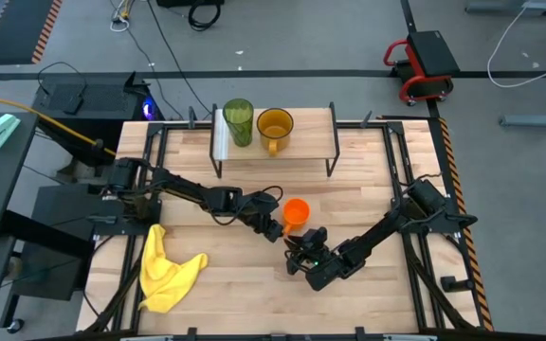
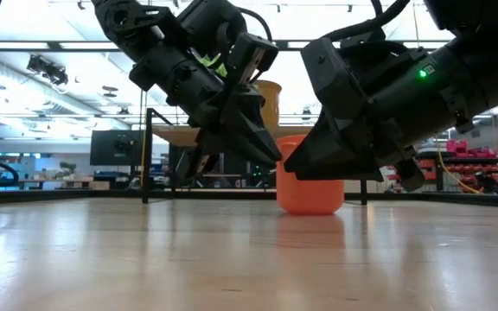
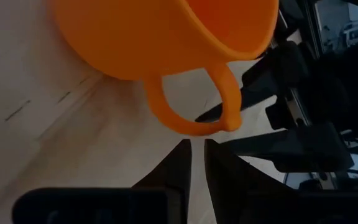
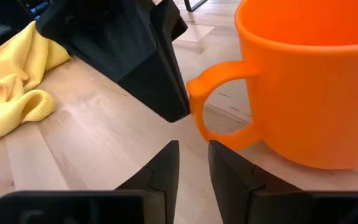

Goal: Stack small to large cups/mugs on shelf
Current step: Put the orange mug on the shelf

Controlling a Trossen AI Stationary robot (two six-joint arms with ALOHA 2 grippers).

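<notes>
Both grippers, left [image 3: 197, 146] & right [image 4: 193, 146], are seen nearly pressed together, empty, just beside orange mug [image 4: 309, 81] handle.

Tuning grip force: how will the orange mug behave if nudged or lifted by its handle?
The orange mug looks like thin plastic, so probably light and quick to slide on the smooth tabletop. Lifted by its thin loop handle, it would likely swing or tilt. It stands upright on a wide base, so tipping seems unlikely.

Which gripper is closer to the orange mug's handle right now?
Left, narrowly. The left gripper has its tips beside the orange mug handle; the right gripper sits just short of it, nearer the front edge.
</notes>
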